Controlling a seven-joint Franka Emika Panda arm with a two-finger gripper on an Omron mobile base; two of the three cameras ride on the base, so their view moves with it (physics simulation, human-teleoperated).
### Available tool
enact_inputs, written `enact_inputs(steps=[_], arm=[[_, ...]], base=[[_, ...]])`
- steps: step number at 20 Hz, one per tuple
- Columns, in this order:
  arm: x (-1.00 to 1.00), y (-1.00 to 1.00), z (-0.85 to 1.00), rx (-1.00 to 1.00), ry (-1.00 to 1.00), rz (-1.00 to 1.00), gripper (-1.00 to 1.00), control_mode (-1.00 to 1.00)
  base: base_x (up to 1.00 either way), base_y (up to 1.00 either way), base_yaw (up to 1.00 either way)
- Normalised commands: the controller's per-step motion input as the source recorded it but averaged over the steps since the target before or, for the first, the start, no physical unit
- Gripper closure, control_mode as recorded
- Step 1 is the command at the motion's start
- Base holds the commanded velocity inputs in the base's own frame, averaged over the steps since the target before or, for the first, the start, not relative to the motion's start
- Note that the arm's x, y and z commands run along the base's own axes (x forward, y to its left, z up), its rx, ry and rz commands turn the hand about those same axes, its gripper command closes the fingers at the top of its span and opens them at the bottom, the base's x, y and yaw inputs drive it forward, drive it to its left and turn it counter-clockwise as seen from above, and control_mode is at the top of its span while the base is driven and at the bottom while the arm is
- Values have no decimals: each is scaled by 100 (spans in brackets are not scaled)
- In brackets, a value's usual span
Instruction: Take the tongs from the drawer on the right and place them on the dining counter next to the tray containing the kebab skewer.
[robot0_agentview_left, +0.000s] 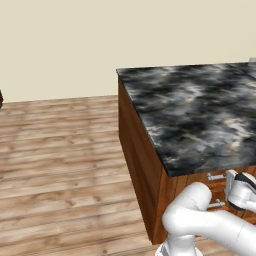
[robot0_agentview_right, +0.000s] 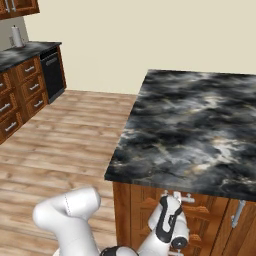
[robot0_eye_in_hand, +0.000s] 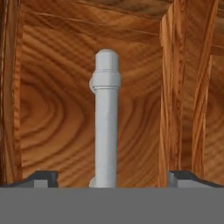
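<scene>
The dining counter (robot0_agentview_left: 200, 120) spreads above the gripper (robot0_eye_in_hand: 108, 177), its black marbled slab bare in both base views; below the slab's edge is the wooden drawer front (robot0_eye_in_hand: 57, 113) the hand faces. The drawer handle (robot0_eye_in_hand: 106, 118), a pale grey bar, lies dead ahead between the two fingertips (robot0_eye_in_hand: 41, 177), which stand wide apart on either side of it without visibly touching. To do this step well, I judge the hand should ease forward until the bar sits deep between the fingers, keep centred, close firmly, then pull straight back. The tongs are presumably behind this shut drawer front, beyond the gripper.
</scene>
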Motion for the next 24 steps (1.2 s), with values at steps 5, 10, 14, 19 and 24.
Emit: enact_inputs(steps=[5, 10, 14, 19, 24], arm=[[19, -11, -7, 0, -1, 0, -100, -100], [20, -9, -8, 1, -1, -1, -100, -100], [25, -9, -15, 0, 0, -1, -100, -100], [23, -8, -13, 0, -1, -1, -100, -100], [27, -10, -19, 0, 0, 0, -100, -100]], base=[[0, 0, 0], [0, 0, 0], [0, 0, 0], [0, 0, 0], [0, 0, 0]])
